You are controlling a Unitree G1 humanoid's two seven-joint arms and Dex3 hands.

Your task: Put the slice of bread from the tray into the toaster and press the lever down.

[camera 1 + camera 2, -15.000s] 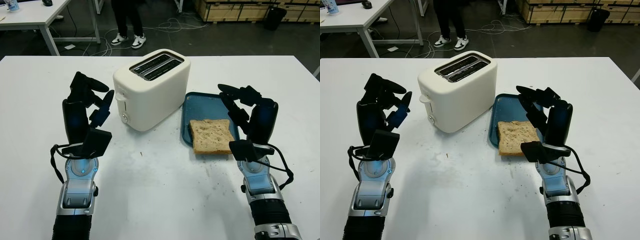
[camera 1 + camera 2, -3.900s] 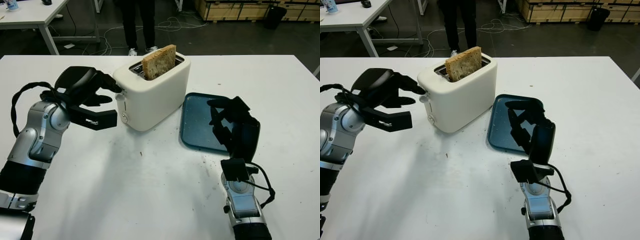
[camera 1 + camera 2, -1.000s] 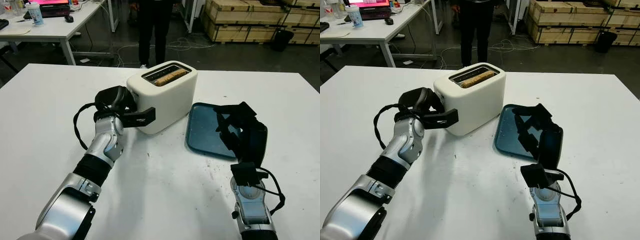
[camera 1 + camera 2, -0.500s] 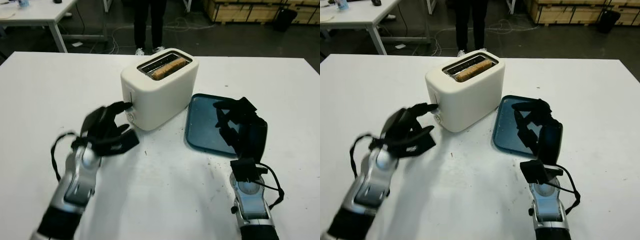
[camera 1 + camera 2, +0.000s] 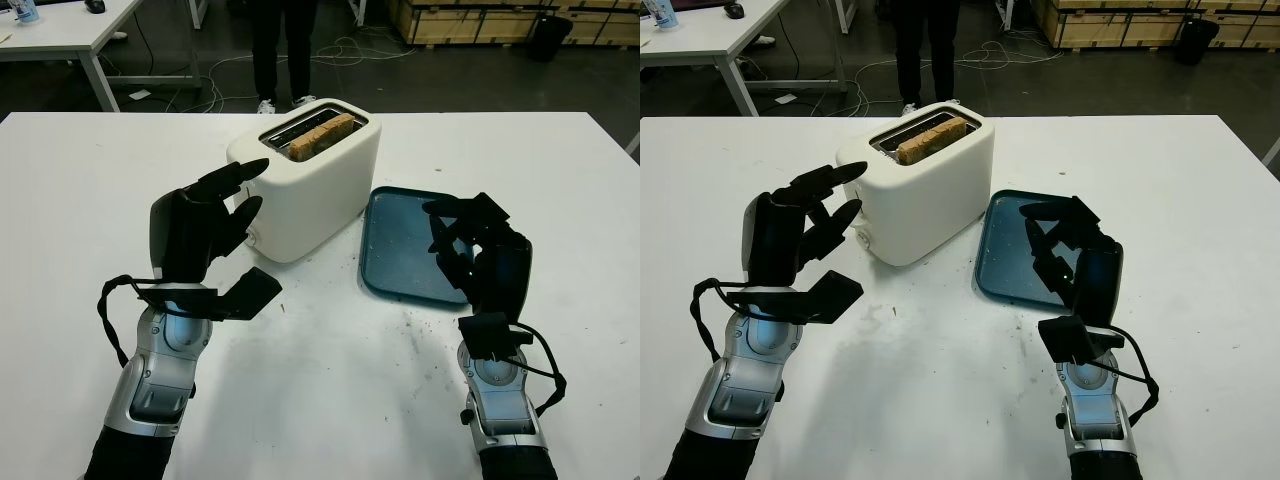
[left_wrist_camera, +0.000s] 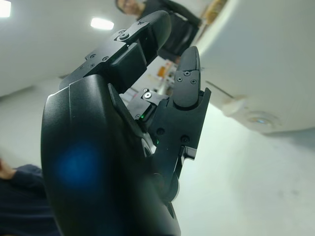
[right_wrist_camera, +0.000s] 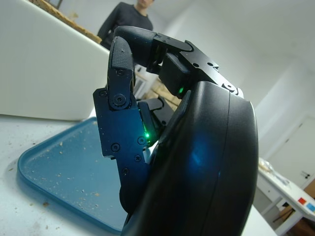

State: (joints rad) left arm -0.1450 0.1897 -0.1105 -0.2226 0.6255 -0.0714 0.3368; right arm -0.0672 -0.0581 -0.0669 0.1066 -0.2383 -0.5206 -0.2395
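Observation:
The white toaster (image 5: 310, 190) stands mid-table with the slice of bread (image 5: 322, 134) sunk low in its nearer slot, only the top crust showing. In the left wrist view its lever knob (image 6: 236, 106) sits close to the round dial (image 6: 258, 118). My left hand (image 5: 225, 215) is open and held upright just left of the toaster, not touching it. The blue tray (image 5: 400, 250) to the toaster's right carries only crumbs. My right hand (image 5: 470, 235) is closed, raised over the tray's near right corner.
A person (image 5: 280, 40) stands beyond the table's far edge, behind the toaster. Another white table (image 5: 60, 30) is at the back left, wooden crates (image 5: 470, 20) at the back right. Crumbs dot the white tabletop (image 5: 330, 380) in front of the tray.
My left hand has drawn back from the toaster's lever end and risen upright, palm toward the toaster. The bread stays low in the slot. The right hand has barely moved.

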